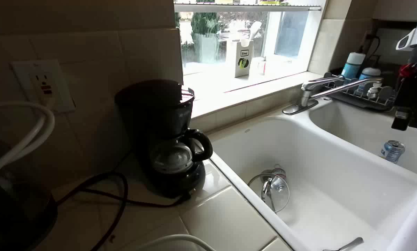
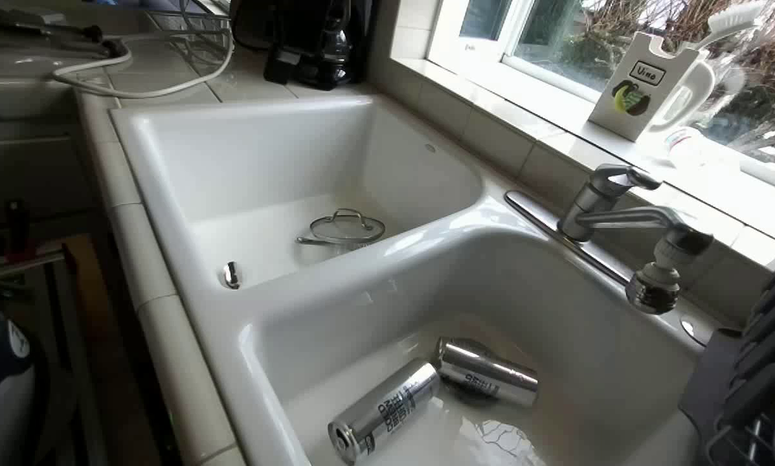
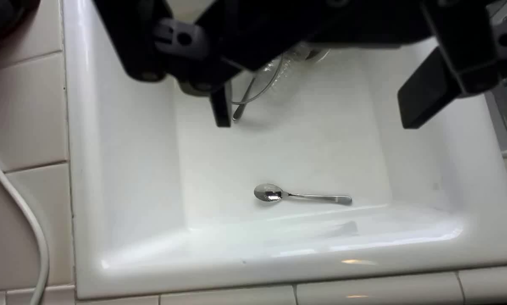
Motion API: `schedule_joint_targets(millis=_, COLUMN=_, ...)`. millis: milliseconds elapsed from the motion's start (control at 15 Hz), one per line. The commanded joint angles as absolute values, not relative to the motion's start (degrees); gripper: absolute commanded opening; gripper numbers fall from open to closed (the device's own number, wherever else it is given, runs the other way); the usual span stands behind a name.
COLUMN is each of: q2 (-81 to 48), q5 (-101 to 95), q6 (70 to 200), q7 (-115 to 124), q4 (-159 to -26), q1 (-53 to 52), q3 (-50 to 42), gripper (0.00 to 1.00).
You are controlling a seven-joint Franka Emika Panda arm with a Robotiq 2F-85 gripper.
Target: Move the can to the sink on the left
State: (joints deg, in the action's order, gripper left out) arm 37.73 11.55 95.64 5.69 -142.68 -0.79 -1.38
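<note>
The tiled counter carries a coffee maker and a white cord.

spoon, lid: in left basin | cans: in right basin | faucet: behind both

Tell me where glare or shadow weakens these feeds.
Both exterior views: the windowsill washes out in daylight. An exterior view: the coffee maker sits in deep shadow. Wrist view: the gripper is mostly near-black, while bright glare streaks along the rim of the sink.
</note>
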Motion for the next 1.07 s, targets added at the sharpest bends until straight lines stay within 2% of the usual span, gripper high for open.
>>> schedule_joint_targets(millis=0, q2=37.68, q5=11.88, q6=95.44, q7=5.30, q4=-142.57, q1=0.05, q3=-0.73, gripper=1.00)
schedule_joint_targets(millis=600, q2=37.68, q5=11.88, q6=95.44, q7=5.30, q4=-142.57, q1=0.05, q3=-0.73, gripper=1.00)
schedule_joint_targets(millis=1000, q2=29.80, q5=12.38, q6=104.93, q7=18.98, q4=-140.87, q1=5.66, q3=-0.07, gripper=1.00)
